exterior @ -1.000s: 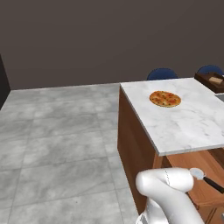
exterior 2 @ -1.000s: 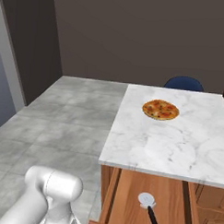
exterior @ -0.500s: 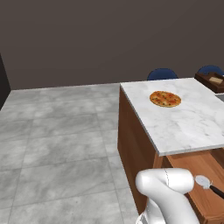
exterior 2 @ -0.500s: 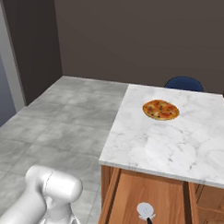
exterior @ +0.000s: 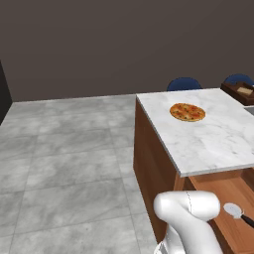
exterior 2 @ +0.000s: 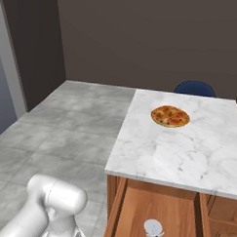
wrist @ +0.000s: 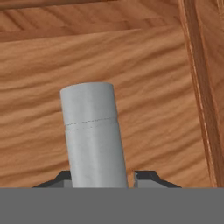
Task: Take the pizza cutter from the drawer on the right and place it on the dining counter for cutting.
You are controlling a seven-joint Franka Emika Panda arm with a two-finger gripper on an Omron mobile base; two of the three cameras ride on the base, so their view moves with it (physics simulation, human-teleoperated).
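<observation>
Drawer now stands further out than a second ago. Cutter lies inside it, near the front. End effector straddles the drawer handle; pinching or released, I cannot tell. Cutter looks reachable next.

The pizza cutter lies in the open drawer, seemingly flat, below the dining counter.

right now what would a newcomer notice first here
The pizza sits alone on the far part of the marble counter. Below the counter's near edge the drawer stands pulled open, with the cutter lying on its wood floor. In the hand view, a silver bar handle stands between the tool tips.
</observation>
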